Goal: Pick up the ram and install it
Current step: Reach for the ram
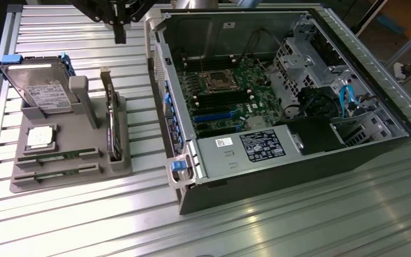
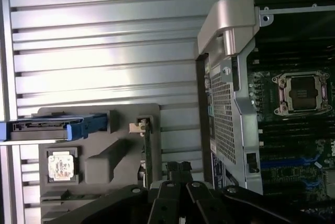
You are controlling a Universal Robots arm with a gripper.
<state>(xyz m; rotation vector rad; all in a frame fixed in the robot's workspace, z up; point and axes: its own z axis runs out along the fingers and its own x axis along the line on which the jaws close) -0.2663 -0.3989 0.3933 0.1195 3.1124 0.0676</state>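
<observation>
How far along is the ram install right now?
Nothing looks done yet. The ram still lies in its slot on the gray holder, untouched. Nothing is in hand: the gripper is shut and empty, over the table between the holder and the open case. Both the pickup and the install on the motherboard are left.

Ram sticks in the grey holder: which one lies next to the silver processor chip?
The ram stick in the slot right beside the processor chip; the other stick lies one slot farther, along the holder's outer edge.
</observation>
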